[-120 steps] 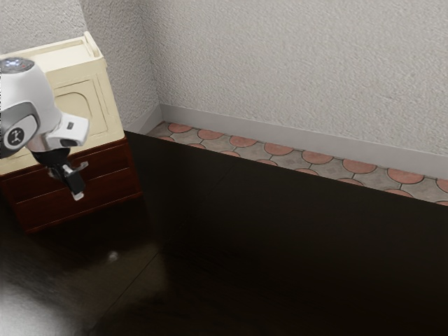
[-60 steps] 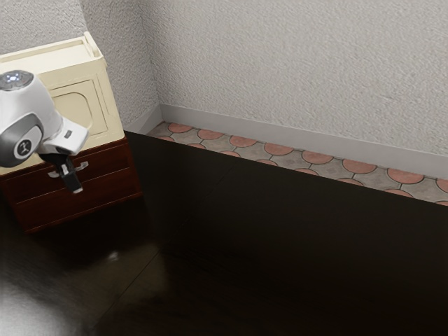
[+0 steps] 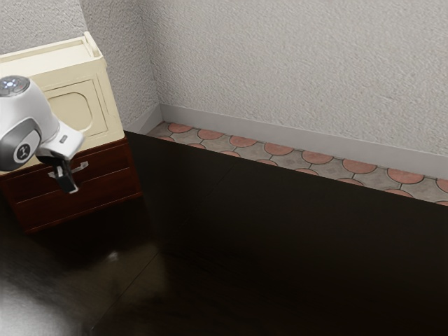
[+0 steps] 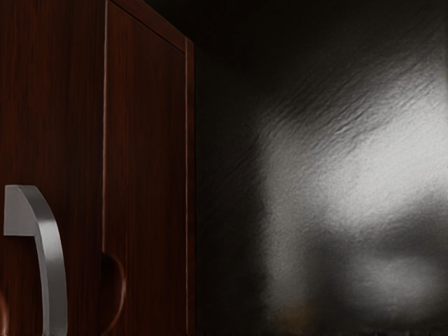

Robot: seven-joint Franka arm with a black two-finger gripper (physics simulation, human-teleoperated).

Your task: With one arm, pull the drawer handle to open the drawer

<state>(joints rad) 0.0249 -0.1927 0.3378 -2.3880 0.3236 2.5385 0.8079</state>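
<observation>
In the exterior view my gripper (image 3: 70,186) is at the front of the dark red-brown drawer unit, pointing down and overlapping the middle of the silver handle (image 3: 83,166). Whether it touches the handle cannot be made out. The upper drawer (image 3: 108,158) looks flush with the unit's front. From the wrist view, the curved metal handle (image 4: 52,262) stands out from the wooden drawer front (image 4: 52,112), and its lower part is cut off by the frame's edge.
A cream cabinet (image 3: 106,105) rests on top of the drawer unit. The dark glossy tabletop (image 3: 280,259) spreads in front of it and toward the exterior view's right. Behind stand textured walls (image 3: 294,70).
My gripper has moved slightly up and toward the exterior view's left, and the hand has tilted. More of the handle shows beside it. The drawer has not visibly moved.
</observation>
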